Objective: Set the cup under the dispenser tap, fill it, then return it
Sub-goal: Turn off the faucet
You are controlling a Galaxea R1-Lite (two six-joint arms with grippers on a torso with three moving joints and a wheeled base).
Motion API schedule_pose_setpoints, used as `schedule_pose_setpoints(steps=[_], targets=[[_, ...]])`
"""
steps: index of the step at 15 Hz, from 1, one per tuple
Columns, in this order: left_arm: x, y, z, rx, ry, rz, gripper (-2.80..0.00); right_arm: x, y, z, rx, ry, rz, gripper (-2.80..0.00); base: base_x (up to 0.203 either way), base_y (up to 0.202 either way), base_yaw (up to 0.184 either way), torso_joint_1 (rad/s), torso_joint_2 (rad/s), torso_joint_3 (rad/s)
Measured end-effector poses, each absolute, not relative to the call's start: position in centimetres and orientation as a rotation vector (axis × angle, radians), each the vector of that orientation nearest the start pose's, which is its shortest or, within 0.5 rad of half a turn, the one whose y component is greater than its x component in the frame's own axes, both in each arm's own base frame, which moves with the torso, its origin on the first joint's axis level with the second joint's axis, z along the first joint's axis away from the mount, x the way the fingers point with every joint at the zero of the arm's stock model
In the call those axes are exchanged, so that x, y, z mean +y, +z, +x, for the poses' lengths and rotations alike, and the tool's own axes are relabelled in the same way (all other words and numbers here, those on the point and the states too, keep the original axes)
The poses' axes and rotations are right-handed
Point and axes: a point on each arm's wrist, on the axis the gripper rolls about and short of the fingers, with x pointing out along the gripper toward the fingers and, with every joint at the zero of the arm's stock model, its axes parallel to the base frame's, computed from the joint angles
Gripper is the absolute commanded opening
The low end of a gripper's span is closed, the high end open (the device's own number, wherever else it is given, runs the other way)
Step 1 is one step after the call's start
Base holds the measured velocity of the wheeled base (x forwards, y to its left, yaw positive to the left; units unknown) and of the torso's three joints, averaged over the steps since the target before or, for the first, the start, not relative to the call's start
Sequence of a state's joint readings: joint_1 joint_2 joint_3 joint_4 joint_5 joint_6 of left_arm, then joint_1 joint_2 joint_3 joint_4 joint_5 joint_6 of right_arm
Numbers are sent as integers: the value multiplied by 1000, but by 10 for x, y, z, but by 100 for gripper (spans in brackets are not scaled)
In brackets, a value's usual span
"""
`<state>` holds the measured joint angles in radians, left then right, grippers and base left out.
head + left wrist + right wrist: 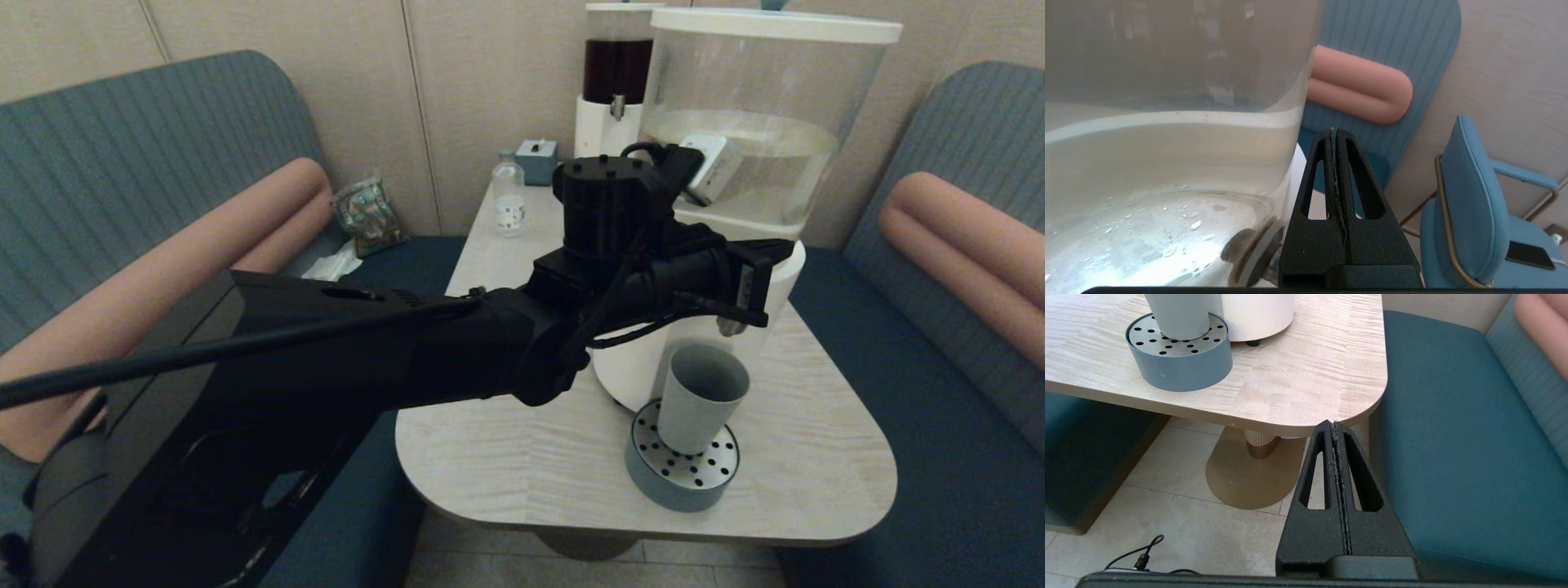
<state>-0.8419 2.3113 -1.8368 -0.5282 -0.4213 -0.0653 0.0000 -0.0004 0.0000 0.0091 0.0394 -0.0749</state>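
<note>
The grey-blue cup (pixel 702 396) stands upright on the round perforated drip tray (pixel 682 478) in front of the large dispenser (pixel 767 122), which holds pale liquid. My left gripper (pixel 763 282) reaches across at tap height, right above the cup, and hides most of the tap (pixel 729 327). In the left wrist view the left gripper (pixel 1336 131) is shut with nothing between its fingers, close beside the clear tank (pixel 1167 163). My right gripper (pixel 1335 424) is shut and empty, low off the table's near right corner. The cup (pixel 1177 312) and the tray (pixel 1180 365) show there too.
A smaller dark-liquid dispenser (pixel 618 73), a small clear bottle (pixel 509 196) and a grey box (pixel 536 159) stand at the back of the table (pixel 816 457). Teal benches flank it, with a bag (pixel 367 212) on the left one. A blue chair (pixel 1466 204) stands beyond.
</note>
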Motion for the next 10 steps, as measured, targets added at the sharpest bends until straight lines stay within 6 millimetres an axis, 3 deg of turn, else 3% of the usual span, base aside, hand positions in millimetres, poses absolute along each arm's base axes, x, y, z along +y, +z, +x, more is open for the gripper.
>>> schedule_pose_setpoints(steps=[10], targets=[[-347,253,298,3,-1236,-60,-280,1,75,-23,7,40,-74,-280,0,0,0,0,0,0]])
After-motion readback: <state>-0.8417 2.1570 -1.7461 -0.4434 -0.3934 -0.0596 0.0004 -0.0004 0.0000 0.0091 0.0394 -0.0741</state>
